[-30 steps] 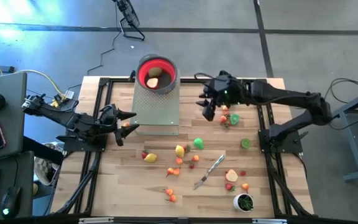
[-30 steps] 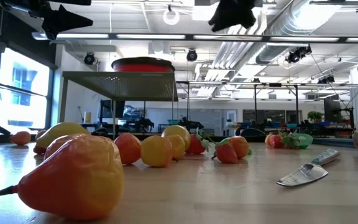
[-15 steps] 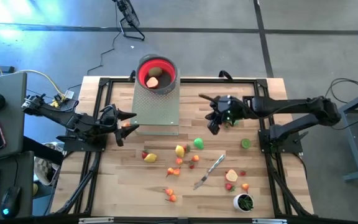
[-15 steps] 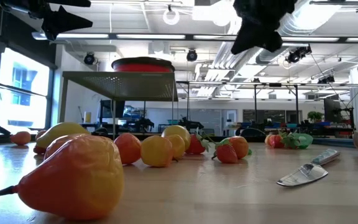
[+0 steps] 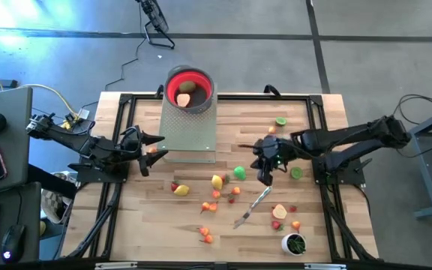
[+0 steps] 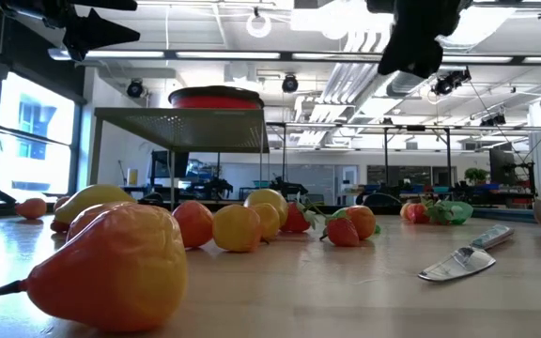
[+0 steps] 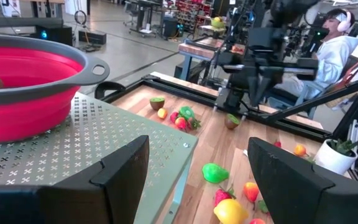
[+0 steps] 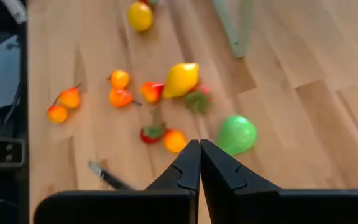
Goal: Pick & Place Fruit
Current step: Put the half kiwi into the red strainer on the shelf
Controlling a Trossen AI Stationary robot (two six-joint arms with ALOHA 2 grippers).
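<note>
High view: my right hand (image 5: 267,177) hangs over the middle of the counter (image 5: 306,232), fingers pressed together on nothing, just beside the green fruit (image 5: 240,172). More fruit, among it a yellow piece (image 5: 217,181), lies scattered nearby around the knife (image 5: 252,207). My left hand (image 5: 147,152) waits spread wide by the perforated stand (image 5: 188,127) carrying the red bowl (image 5: 189,87).

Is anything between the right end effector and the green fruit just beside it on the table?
Nothing visible is. The right end effector, fingers shut and empty, hangs above the table with the green fruit just ahead of its tips; only bare wood shows between them. The silver knife lies off to the side.
</note>
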